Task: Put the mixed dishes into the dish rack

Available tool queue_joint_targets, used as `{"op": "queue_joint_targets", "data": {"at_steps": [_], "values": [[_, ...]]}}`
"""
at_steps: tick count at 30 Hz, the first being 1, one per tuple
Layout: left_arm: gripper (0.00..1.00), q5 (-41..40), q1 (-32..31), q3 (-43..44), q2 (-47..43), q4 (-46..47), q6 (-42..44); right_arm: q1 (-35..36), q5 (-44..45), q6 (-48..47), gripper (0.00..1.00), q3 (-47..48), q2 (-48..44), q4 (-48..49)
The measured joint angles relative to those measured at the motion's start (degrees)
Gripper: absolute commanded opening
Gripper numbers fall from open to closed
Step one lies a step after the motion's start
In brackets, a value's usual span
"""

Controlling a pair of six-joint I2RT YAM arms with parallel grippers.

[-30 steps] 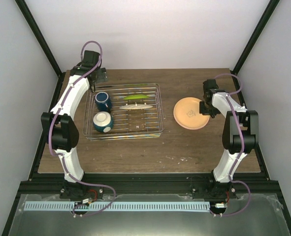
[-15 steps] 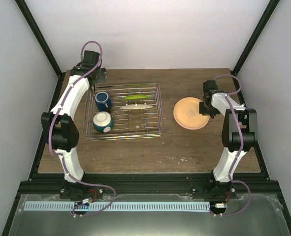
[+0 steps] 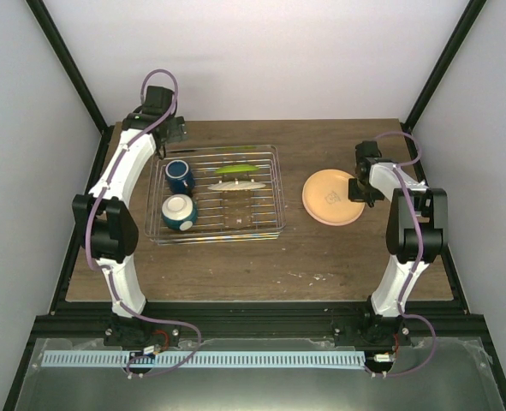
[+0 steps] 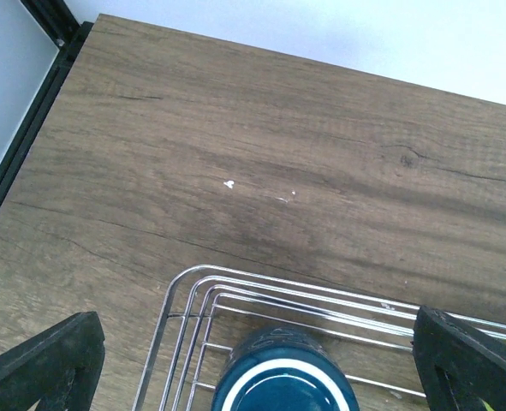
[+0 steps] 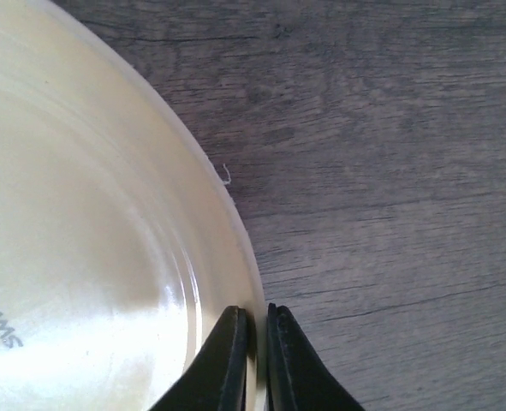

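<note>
The light-orange plate [image 3: 332, 199] lies flat on the table right of the dish rack [image 3: 280, 193]. My right gripper [image 3: 361, 190] is at its right rim. In the right wrist view the plate [image 5: 90, 257] looks pale, and the right gripper [image 5: 257, 321] is shut on its rim, one finger inside and one outside. In the rack stand the dark blue mug [image 3: 180, 175], the teal-blue bowl [image 3: 178, 211], the lime-green plate [image 3: 235, 169] and the cream plate [image 3: 240, 184]. My left gripper [image 3: 171, 141] hangs open over the rack's far-left corner [image 4: 184, 282], above the mug [image 4: 285, 377].
Black frame posts rise at the table's back corners. The rack's right half holds the lime-green plate and the cream plate. A few white specks [image 4: 229, 183] dot the wood behind the rack.
The right gripper's jaws have closed onto the plate's rim, and the right wrist shifted slightly to the right. The left arm has not moved.
</note>
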Motion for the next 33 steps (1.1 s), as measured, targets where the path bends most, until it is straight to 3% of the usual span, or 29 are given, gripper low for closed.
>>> {"op": "queue_joint_targets", "data": {"at_steps": [21,33], "values": [[1.0,-0.17,0.0,0.02,0.28,-0.39,-0.07,-0.04,-0.44,-1.99,0.01,5.16,-0.39,-1.68],[1.0,-0.83,0.0,0.74,0.28,-0.61,-0.26,-0.31,-2.03,-7.13,0.01,4.48,-7.15,8.46]]}}
